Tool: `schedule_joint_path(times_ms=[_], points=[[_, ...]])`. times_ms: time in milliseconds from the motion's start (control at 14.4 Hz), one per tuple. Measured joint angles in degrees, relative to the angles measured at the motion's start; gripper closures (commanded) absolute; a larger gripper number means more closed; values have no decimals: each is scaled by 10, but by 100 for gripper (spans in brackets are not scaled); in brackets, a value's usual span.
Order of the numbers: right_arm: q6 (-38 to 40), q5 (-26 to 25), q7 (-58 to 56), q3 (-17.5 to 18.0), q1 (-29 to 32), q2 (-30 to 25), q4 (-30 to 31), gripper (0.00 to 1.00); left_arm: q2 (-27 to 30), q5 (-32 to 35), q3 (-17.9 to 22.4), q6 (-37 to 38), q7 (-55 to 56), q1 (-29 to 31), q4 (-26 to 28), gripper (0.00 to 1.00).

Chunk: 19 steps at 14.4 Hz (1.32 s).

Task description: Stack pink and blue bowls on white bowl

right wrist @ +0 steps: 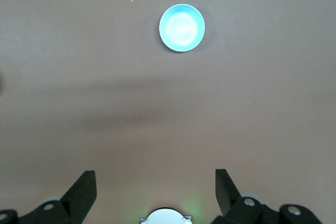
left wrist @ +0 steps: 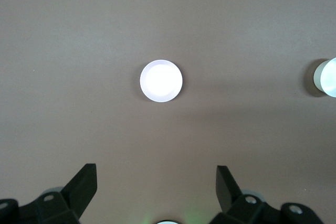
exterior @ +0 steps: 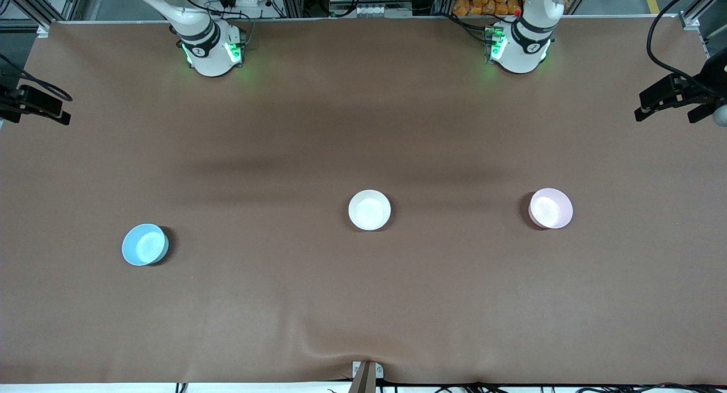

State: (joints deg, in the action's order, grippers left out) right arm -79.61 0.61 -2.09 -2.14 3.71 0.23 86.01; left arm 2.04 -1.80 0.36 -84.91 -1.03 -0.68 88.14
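The white bowl (exterior: 370, 210) stands mid-table. The pale pink bowl (exterior: 550, 208) stands beside it toward the left arm's end. The light blue bowl (exterior: 145, 244) stands toward the right arm's end, a little nearer the front camera. All three are apart and upright. My left gripper (left wrist: 156, 174) is open and empty, high above the table; its view shows the pink bowl (left wrist: 161, 81), washed out pale, and the white bowl (left wrist: 326, 77) at the frame edge. My right gripper (right wrist: 155, 179) is open and empty, high over the table, with the blue bowl (right wrist: 181, 28) below. Both grippers show in the front view.
The brown table mat (exterior: 363, 302) has a wrinkle by a small bracket (exterior: 366, 376) at the front edge. My black grippers hang at both table ends (exterior: 34, 104) (exterior: 676, 97). The arm bases (exterior: 211, 52) (exterior: 519, 49) stand along the back.
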Motion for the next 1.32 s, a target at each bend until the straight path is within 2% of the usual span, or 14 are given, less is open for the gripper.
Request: schedule_joint_path(times_ms=[836,1114,1323], points=[[0,0,0,0,0,0,0,0,-19,0,2,8,0,5,7,0],[0,0,0,0,0,0,0,0,-62,6,2,-8,-2,5,10,0],[0,0,0,0,0,0,0,0,-108,9,3,-72,-13,8,30,0]])
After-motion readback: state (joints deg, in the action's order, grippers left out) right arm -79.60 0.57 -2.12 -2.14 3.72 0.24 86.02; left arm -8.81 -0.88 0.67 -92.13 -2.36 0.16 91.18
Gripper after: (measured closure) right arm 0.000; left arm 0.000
